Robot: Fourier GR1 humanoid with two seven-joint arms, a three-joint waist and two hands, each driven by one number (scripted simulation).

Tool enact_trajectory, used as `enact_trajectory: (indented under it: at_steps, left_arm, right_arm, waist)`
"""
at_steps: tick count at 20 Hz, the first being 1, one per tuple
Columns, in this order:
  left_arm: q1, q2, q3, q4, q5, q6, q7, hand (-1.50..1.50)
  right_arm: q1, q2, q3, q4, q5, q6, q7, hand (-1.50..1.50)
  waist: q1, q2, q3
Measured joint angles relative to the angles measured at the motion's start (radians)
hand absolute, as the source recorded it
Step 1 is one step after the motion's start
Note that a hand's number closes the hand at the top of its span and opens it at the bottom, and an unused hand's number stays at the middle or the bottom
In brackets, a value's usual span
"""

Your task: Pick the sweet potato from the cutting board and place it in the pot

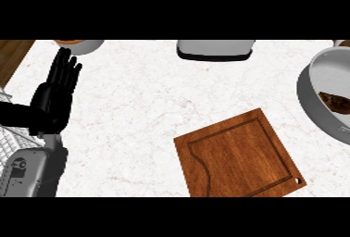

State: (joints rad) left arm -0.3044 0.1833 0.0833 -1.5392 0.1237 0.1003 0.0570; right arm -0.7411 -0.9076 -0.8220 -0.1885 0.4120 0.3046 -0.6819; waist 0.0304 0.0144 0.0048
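A brown wooden cutting board (238, 158), grooved around its border with a small hole at one corner, lies flat and skewed on the pale marbled counter, nothing on it. At the right edge, a grey pot (321, 99) holds the dark reddish-brown sweet potato (335, 102), partly cut off from view.

A kitchen: a marbled white counter (157, 106) carries a wooden cutting board (236, 157) and a pot (321, 99).

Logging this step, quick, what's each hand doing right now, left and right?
Left hand: open, fingers straight up, resting at the view's left, holding nothing.
Right hand: not in view, so it cannot be told.
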Motion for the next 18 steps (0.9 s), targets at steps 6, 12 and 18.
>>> enact_trajectory:
  at_steps: [6, 12, 18]
  left_arm:
    - [-0.002, -0.002, 0.006, 0.008, 0.002, -0.002, -0.012, 0.00]
    - [-0.002, 0.007, 0.017, 0.002, 0.014, -0.014, -0.008, 0.00]
    - [0.010, 0.011, 0.025, 0.004, 0.022, -0.024, -0.018, 0.00]
  right_arm:
    - [0.064, -0.075, -0.064, 0.028, -0.065, 0.078, -0.023, -1.50]
    - [0.123, -0.131, -0.102, 0.034, -0.103, 0.103, -0.022, -1.50]
    - [0.190, -0.166, -0.124, 0.031, -0.128, 0.128, -0.022, -1.50]
  waist:
    - [0.003, 0.006, 0.003]
    - [0.006, 0.008, 0.005]
    - [0.003, 0.009, 0.008]
